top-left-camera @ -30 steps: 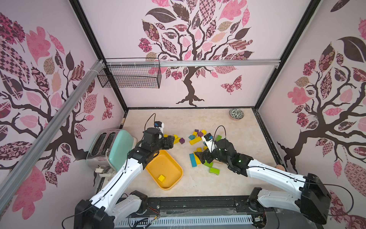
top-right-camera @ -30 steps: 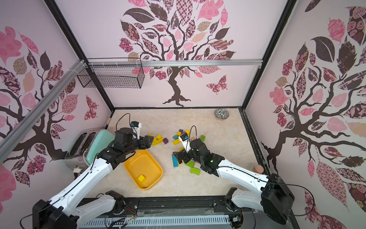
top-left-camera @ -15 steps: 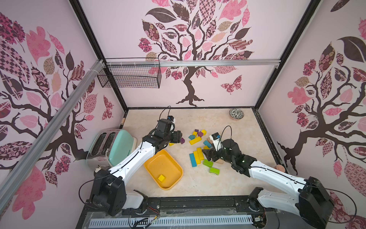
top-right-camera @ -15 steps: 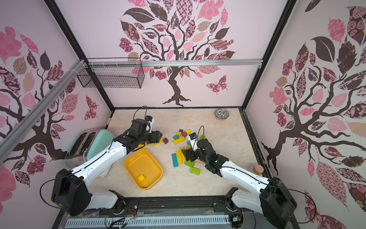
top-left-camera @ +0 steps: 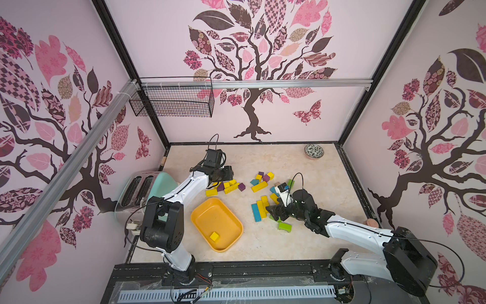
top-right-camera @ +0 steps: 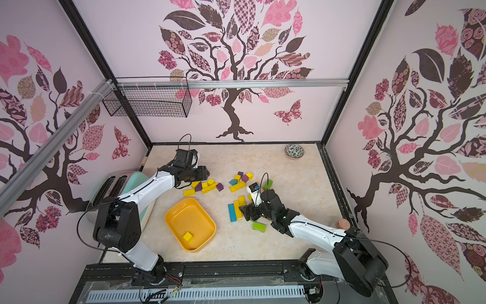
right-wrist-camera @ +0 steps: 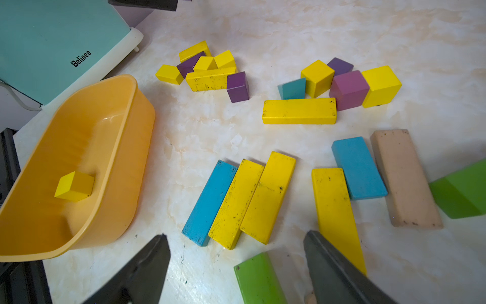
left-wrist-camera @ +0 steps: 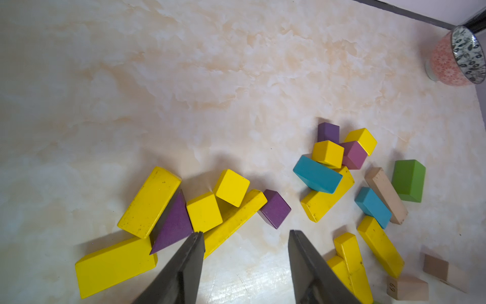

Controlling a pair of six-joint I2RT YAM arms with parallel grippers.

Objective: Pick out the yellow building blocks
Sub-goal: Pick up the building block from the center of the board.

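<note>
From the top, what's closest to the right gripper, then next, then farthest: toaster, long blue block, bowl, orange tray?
From the right gripper, in a top view:
1. The long blue block, just beside it.
2. The tray, further toward the left arm.
3. The bowl, back right corner.
4. The toaster, far left edge.

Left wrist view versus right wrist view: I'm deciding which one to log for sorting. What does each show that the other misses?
Only the left wrist view shows the patterned bowl. Only the right wrist view shows the orange-yellow tray holding one yellow cube, plus the teal toaster. Both show the loose yellow building blocks, a purple cube and the pale bar.
</note>
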